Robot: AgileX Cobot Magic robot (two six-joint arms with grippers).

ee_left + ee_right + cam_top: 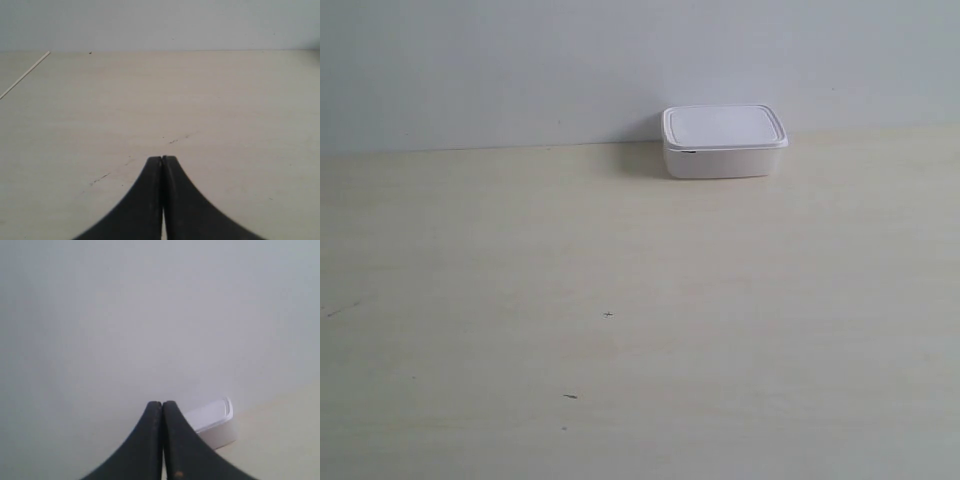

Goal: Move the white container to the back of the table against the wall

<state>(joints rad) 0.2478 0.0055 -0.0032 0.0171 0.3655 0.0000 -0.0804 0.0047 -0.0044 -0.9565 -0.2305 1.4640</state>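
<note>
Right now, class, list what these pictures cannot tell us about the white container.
1. Contents of the white container: exterior view, its shut lid hides them.
2. Contact with the wall: exterior view, its own body hides the rear side.
3. One end of it: right wrist view, the right hand covers it.

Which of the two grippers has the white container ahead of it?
The right gripper: the white container sits beyond its shut tips, at the wall. The left gripper faces only table and wall.
</note>
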